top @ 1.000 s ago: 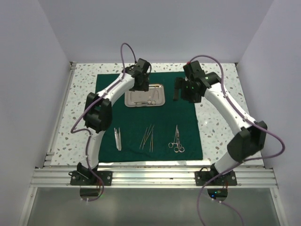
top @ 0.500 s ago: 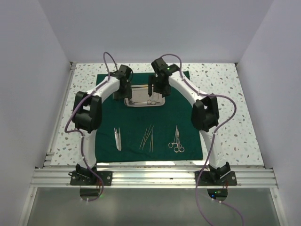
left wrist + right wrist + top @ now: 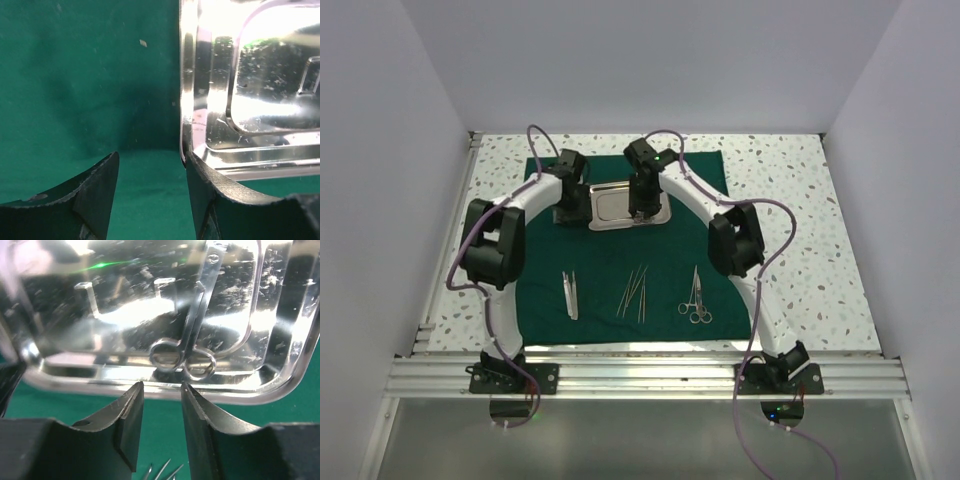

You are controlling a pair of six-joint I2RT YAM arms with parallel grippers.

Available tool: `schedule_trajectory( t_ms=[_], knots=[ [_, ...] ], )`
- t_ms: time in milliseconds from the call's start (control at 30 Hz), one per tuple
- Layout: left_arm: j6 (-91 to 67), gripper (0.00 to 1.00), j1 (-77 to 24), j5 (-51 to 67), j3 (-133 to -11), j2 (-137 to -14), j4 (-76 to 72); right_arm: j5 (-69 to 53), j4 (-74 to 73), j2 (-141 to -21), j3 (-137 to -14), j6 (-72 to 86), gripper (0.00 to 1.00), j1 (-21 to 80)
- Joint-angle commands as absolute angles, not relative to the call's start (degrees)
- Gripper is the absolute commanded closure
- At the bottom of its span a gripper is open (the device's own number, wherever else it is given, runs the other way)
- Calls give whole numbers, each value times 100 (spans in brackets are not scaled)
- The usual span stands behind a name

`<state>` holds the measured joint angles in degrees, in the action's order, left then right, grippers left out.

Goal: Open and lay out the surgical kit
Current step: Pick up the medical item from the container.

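While scissors (image 3: 194, 315) lie in the tray (image 3: 280, 385), left gripper (image 3: 150, 165) and right gripper (image 3: 161, 390) (parted, empty) adjoin it.

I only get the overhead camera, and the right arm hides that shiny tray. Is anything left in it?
Observer: Yes. The right wrist camera shows ring-handled scissors lying in the tray, rings toward the right pincer.
Operator: Is it holding them?
Observer: No. That pincer is open, its tips just short of the rings.
Operator: And the other arm?
Observer: The left pincer is open too, over green cloth, with the tray's edge right beside it.
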<state>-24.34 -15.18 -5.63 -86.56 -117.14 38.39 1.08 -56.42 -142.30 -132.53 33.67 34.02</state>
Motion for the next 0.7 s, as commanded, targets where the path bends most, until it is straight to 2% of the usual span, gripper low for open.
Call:
schedule_trajectory(
  t_ms=[0,267,667],
  knots=[
    [-2285,41,-1433,-325,-8394,-11224,3578,447,-5695,-14343,-13517,3586,62,3401],
    [-2294,43,-1415,-185,-8060,-10943,3445,835,-5625,-14370,-13474,3726,64,3384],
    [-2294,46,-1415,-79,-7989,-10969,3384,773,-5493,-14335,-13342,3674,64,3384]
  ],
)
